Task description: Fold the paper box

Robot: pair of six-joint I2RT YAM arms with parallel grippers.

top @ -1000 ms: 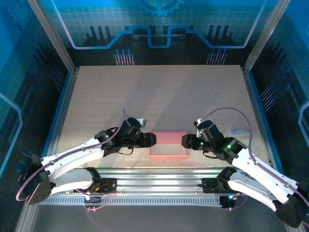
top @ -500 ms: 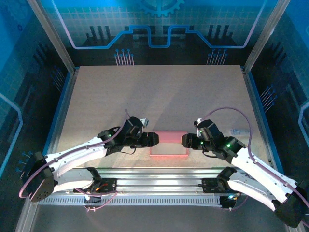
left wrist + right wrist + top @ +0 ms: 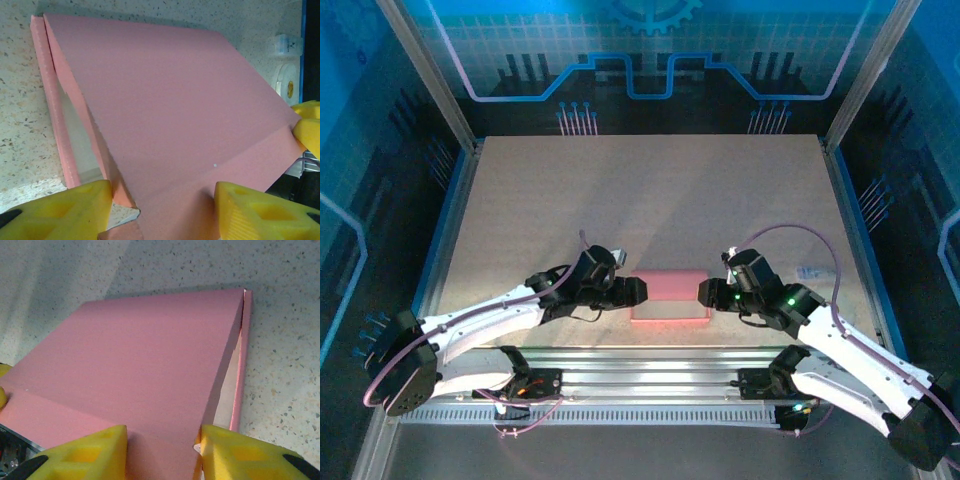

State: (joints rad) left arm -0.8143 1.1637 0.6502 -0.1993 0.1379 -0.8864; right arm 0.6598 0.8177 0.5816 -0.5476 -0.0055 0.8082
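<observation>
The paper box [image 3: 668, 296] lies pink side up near the table's front edge, between the two arms. Its lid [image 3: 165, 105] is tilted up over the tray, and the whitish inside [image 3: 75, 135] shows along one long side. My left gripper [image 3: 638, 290] is at the box's left end, open, its yellow fingers [image 3: 55, 210] straddling the lid's end flap [image 3: 170, 210]. At the right end my right gripper [image 3: 703, 293] is open too. Its fingers [image 3: 245, 452] stand on either side of the lid's other end [image 3: 160, 440], one against the lid's corner.
A small clear item [image 3: 815, 272] lies on the table to the right of the box, by the blue side rail [image 3: 855, 240]. The aluminium front rail [image 3: 650, 360] runs just below the box. Open tabletop [image 3: 650, 190] stretches behind it.
The left gripper has shifted slightly right, against the box's end. Both pairs of jaws have narrowed, the right more. The box has stayed in place.
</observation>
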